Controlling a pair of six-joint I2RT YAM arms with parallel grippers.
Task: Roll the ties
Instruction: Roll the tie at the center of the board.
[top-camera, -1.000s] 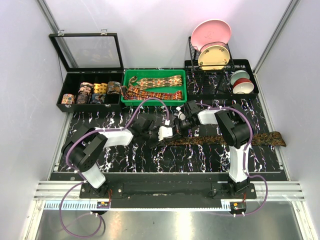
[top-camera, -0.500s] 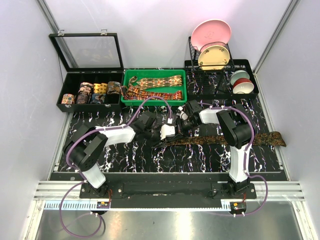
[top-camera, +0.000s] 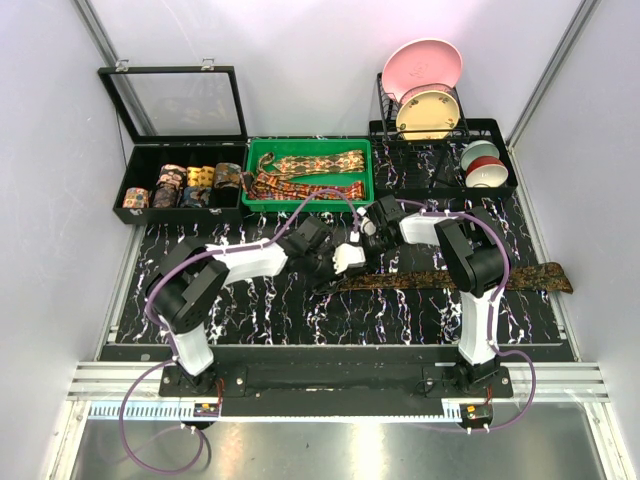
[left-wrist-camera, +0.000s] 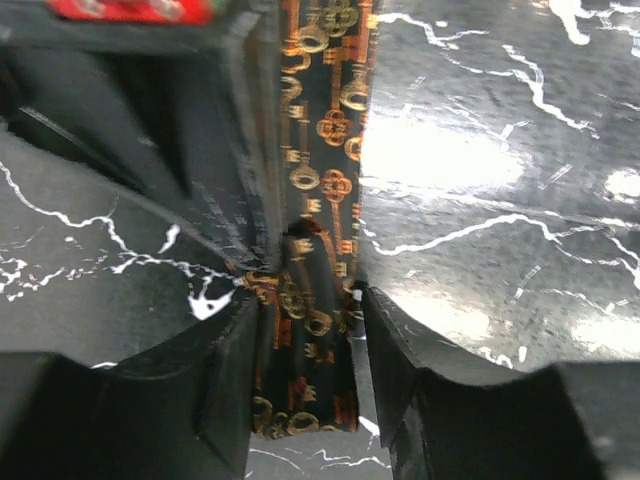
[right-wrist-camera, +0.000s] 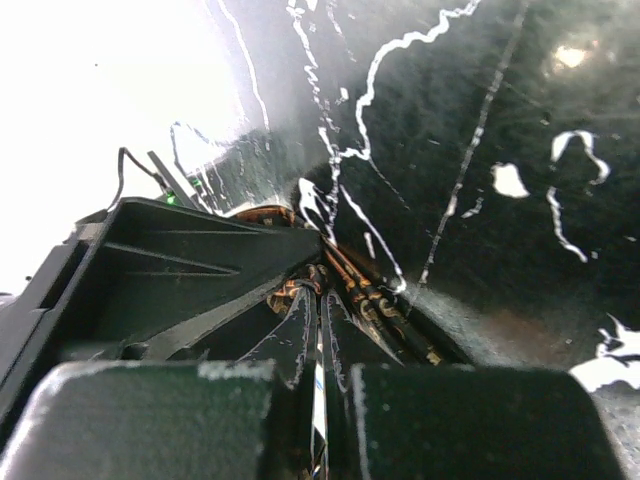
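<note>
A long dark tie (top-camera: 450, 279) with a gold key pattern lies flat across the marble table, its left end under both grippers. In the left wrist view the tie (left-wrist-camera: 320, 120) runs between the fingers of my left gripper (left-wrist-camera: 308, 300), which stands open around its end with a slim gap on the right side. My left gripper (top-camera: 341, 267) sits just left of my right gripper (top-camera: 368, 252). My right gripper (right-wrist-camera: 318, 285) is shut, and a small fold of the tie (right-wrist-camera: 375, 300) bunches at its tips.
A green tray (top-camera: 256, 152) at the back holds more flat ties. An open black box (top-camera: 140, 160) to its left holds several rolled ties. A dish rack (top-camera: 440, 135) with plates and bowls stands at the back right. Purple cables loop over the arms.
My left arm has slid right along the table toward the right gripper. Its jaws have spread wider around the tie's end. The right gripper has barely moved.
</note>
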